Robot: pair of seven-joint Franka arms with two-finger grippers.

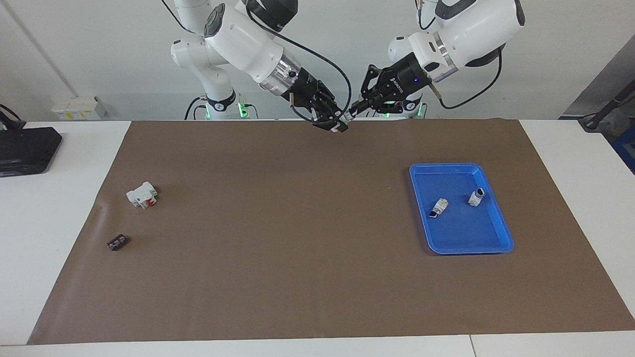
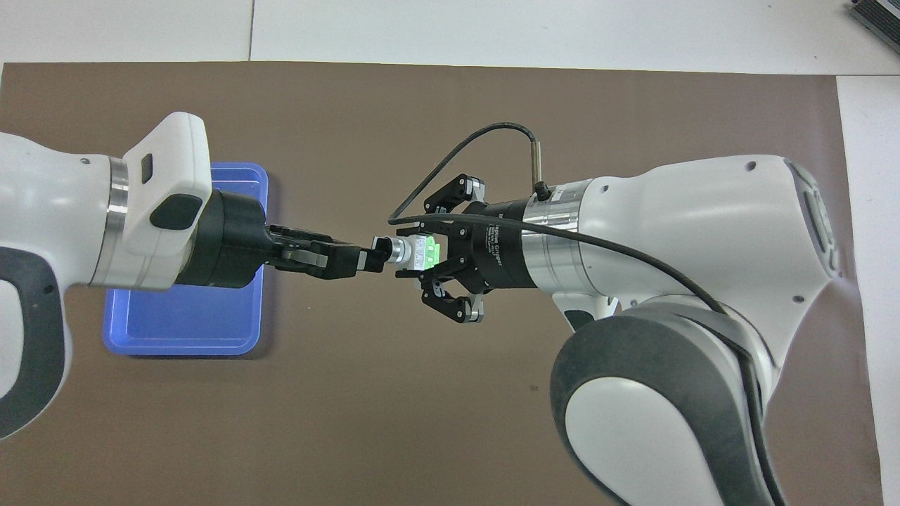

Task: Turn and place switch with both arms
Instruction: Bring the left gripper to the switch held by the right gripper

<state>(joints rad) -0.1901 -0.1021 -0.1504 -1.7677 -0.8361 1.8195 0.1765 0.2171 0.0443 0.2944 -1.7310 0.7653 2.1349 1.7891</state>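
Switch (image 2: 420,252), a tiny white plastic block with a green face, lies lengthwise mid-frame between both end effectors. The right end effector (image 2: 411,253) is clamped on its body; the left end effector (image 2: 373,258) is closed on its dark stem end.

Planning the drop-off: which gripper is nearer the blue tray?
Left. The left gripper hangs just beside the tray, toward the table's middle; the right gripper is further along, gripping the switch.

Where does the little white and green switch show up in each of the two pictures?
Facing view: the switch is at top centre, in the air between the right gripper and the left gripper.
Overhead view: it sits mid-picture, between the same grippers.
Shared landmark: the blue tray, toward the left arm's end.
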